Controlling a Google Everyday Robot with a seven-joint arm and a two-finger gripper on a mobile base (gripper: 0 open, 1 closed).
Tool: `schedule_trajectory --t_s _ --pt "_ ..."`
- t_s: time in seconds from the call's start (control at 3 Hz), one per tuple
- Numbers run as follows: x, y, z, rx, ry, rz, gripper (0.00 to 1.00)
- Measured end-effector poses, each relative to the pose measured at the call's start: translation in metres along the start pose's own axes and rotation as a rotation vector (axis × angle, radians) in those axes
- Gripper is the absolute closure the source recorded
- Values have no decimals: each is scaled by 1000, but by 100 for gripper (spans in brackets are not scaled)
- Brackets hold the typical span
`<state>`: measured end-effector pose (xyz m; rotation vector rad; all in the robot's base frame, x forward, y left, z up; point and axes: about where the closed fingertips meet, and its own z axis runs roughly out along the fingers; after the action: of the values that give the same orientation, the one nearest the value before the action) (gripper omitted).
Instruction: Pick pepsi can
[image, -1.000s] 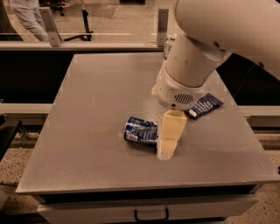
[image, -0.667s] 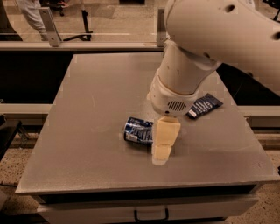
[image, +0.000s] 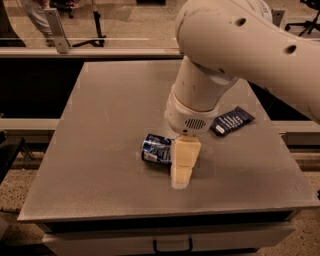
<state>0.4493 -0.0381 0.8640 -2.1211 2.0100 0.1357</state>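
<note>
table (image: 100, 125): grey, flat top; drawer (image: 172, 244) under front edge;
wrapper (image: 231, 121): dk-blue, flat on table; near gripper (image: 181, 175) at mid-right, not touching

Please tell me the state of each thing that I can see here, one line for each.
pepsi can: lying on its side on the table, not lifted.
claw: low at the table surface, covering the can's right end in this view.
snack bar wrapper: lying flat, apart from the can.
drawer: shut.

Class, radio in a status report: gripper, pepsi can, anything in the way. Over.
Gripper down at table, around right end of pepsi can. Can lying on its side. Snack wrapper farther right, not blocking.
</note>
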Motion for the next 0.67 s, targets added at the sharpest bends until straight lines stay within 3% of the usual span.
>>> schedule_trajectory --t_s 0.67 --pt "7 -4 5 -21 16 1 49"
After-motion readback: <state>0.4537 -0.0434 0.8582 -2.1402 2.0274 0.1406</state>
